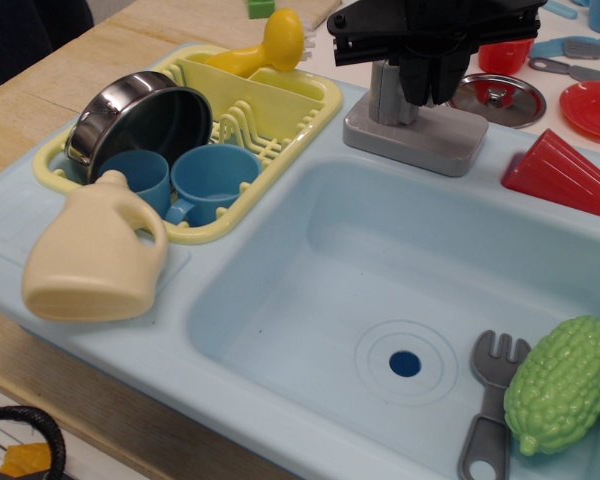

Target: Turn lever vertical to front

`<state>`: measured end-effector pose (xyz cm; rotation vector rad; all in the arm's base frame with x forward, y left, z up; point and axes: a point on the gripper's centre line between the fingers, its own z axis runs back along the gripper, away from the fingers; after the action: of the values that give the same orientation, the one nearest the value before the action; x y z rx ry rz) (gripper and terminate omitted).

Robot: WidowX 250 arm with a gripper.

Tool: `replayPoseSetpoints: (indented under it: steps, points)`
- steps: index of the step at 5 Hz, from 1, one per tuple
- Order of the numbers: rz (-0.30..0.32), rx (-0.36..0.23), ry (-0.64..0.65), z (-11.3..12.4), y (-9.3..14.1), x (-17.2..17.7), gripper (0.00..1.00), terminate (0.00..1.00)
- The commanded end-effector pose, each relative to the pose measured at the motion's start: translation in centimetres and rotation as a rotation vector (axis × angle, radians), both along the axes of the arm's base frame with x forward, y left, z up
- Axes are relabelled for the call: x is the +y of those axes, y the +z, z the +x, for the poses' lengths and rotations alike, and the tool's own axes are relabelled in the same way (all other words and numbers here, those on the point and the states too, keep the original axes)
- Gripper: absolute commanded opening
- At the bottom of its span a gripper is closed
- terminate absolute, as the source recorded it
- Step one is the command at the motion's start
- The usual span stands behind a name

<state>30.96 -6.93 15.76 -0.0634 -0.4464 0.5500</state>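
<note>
The grey toy tap stands at the back rim of the light blue sink (310, 250), with a rectangular base (420, 140) and an upright post (385, 95). My black gripper (435, 85) hangs over the top of the post. Its fingers are drawn together into one dark mass right of the post. The lever is hidden behind the fingers, so I cannot see which way it points. The gripper's body is tilted, with its left end lower.
A grey toy fork (490, 400) and a green bumpy vegetable (562, 385) lie in the sink's front right. A yellow dish rack (290, 110) holds a steel pot (140, 115) and two blue cups. A cream jug (90, 255) lies at the left. A red cup (560, 170) lies at the right.
</note>
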Motion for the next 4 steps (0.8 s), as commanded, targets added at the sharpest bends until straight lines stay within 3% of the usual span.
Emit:
replayPoseSetpoints:
  steps: [1,4]
  points:
    - [-0.003,0.076,-0.001,-1.9,-1.6,0.7,0.0,0.0]
    - [0.022,0.089,0.009,-3.3,-2.2,1.1,0.0,0.0]
